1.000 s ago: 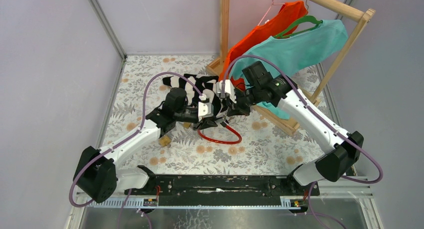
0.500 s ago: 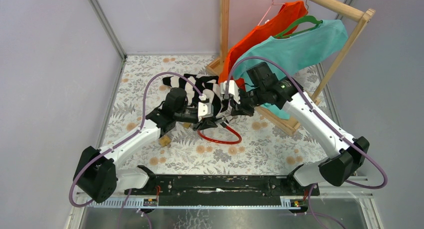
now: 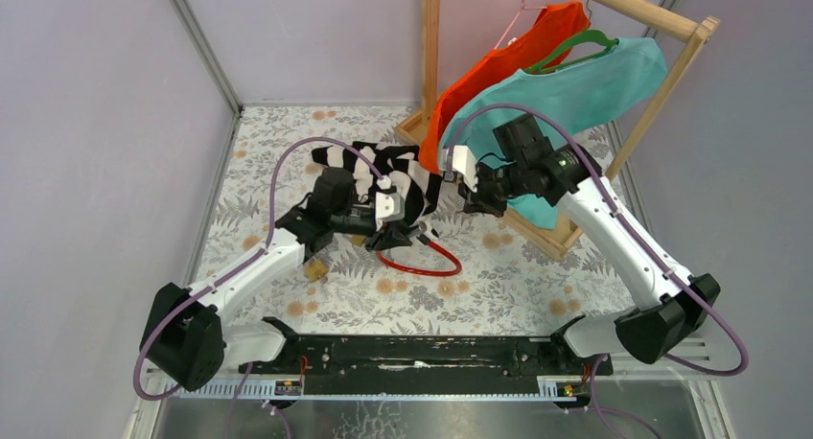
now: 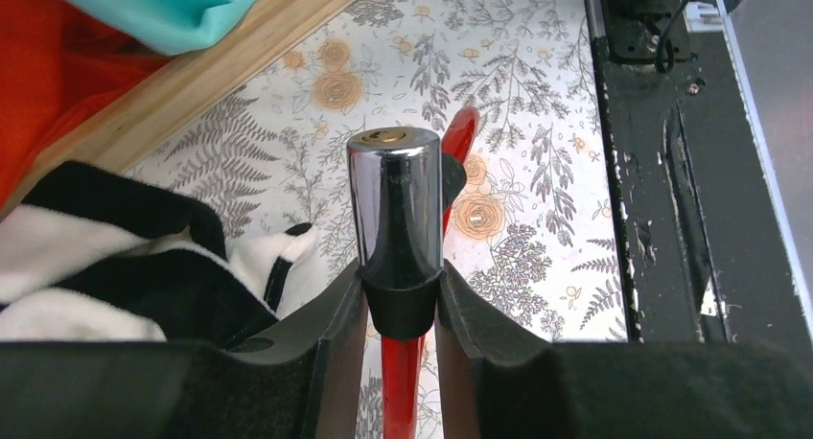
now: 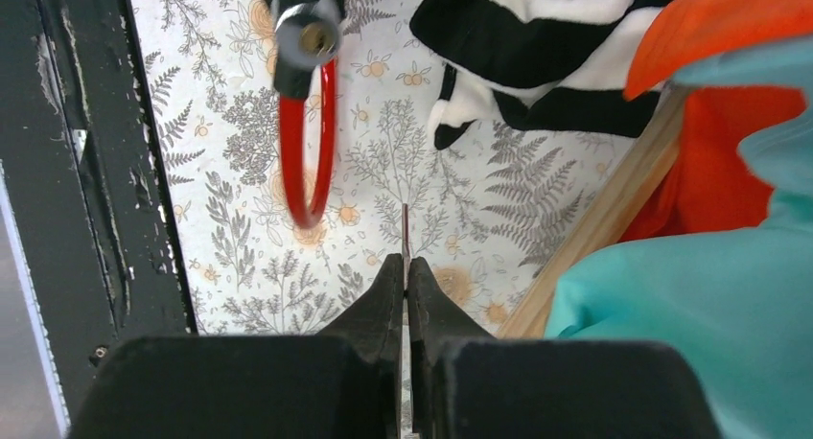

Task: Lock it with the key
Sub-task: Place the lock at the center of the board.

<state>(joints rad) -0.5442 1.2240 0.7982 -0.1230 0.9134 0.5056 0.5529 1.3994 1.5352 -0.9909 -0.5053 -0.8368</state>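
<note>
Two arms lean in over the floral table (image 3: 537,276), and the top and right wrist views show the open gap between their tips. On the left, the left arm (image 3: 251,266) reaches rightward. The left jaws are closed tight on the lock (image 4: 395,204), gripping the black collar under its chrome barrel. The left wrist view shows the barrel's brass-ringed end face. The top view shows the red cable (image 3: 427,263) looping out toward the near side. A striped cloth (image 3: 369,161) lies just beside the barrel on the far side.

In the right wrist view the keyhole (image 5: 309,38) faces the camera, with bare table between it and the key (image 5: 406,230). The key is a thin blade seen edge-on, pinched in the right jaws, which are closed onto it. In the top view the key is too small to make out. To the right, the wooden rack (image 3: 430,46), orange shirt (image 3: 518,51) and teal shirt (image 3: 585,89) crowd close to that wrist. The black rail (image 3: 412,353) bounds the near edge.
</note>
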